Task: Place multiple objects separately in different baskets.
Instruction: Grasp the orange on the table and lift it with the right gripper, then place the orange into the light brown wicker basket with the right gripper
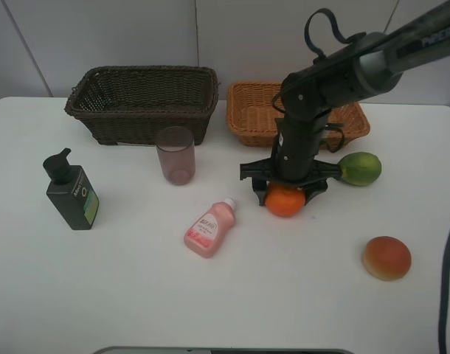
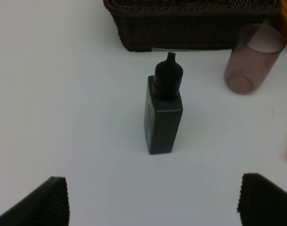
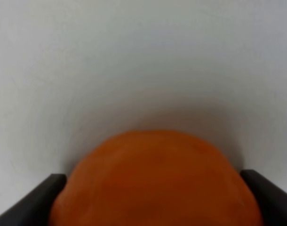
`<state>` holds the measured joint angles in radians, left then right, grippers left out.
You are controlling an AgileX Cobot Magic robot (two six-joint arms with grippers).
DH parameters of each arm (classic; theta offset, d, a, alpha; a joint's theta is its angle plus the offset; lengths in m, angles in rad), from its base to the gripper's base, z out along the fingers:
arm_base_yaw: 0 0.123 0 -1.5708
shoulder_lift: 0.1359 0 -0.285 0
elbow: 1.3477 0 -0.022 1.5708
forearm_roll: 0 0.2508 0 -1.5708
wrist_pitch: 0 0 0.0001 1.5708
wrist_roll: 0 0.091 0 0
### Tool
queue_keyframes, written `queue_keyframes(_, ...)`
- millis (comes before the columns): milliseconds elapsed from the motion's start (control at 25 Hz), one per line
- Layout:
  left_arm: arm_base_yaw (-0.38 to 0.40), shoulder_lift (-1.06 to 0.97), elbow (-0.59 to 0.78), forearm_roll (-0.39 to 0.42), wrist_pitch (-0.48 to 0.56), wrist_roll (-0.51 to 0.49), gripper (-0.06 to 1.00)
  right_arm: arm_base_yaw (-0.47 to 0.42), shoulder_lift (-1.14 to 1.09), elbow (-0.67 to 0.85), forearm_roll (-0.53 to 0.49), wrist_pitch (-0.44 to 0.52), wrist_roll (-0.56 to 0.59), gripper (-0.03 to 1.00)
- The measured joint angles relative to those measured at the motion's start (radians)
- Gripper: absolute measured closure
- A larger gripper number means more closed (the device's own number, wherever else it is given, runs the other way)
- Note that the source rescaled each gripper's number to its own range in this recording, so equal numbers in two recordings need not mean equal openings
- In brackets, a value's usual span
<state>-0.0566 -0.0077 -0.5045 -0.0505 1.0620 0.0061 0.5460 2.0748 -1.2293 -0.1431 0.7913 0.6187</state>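
Orange (image 1: pixel 285 200): sits on the white table (image 1: pixel 313 310), in front of the tan basket (image 1: pixel 247 118) and beside the green citrus (image 1: pixel 360 168).
Right gripper (image 1: pixel 285 195): I have it down over the orange, a finger against each flank. As far as I can judge it pinches the fruit, which has not left the table.
Left gripper (image 2: pixel 155 197): spread wide and holding nothing, held back from the dark pump bottle (image 2: pixel 163 110) and facing it at a slant.
Grip advice: I would confirm the fingers bite at the widest part of the orange, since a round skin slips out of a high or low hold.
Lift advice: I would raise it straight up and clear of the green citrus before swinging back, then go over the tan basket's rim and release low inside.
Fruit count: three, namely the orange, the green citrus and a red-yellow fruit (image 1: pixel 386 257).
Bottle count: two, the pump bottle upright and a pink bottle (image 1: pixel 209 228) lying on its side.
Cup count: one mauve cup (image 1: pixel 175 154).
Basket count: two, a dark brown basket (image 1: pixel 136 122) and the tan one. None of the six items is in either.
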Motion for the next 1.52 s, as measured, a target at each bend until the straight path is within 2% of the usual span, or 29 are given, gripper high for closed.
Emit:
queue_keyframes(1040, 0.000, 0.000, 0.000, 0.000, 0.000, 0.000, 0.02, 0.000, -0.007, 0.000, 0.001, 0.015, -0.002, 0.62)
queue_keyframes(1360, 0.000, 0.000, 0.000, 0.000, 0.000, 0.000, 0.02, 0.000, -0.117, 0.000, -0.003, 0.074, -0.139, 0.62)
queue_keyframes(1520, 0.000, 0.000, 0.000, 0.000, 0.000, 0.000, 0.02, -0.004, -0.164, -0.029, -0.048, 0.112, -0.160, 0.62)
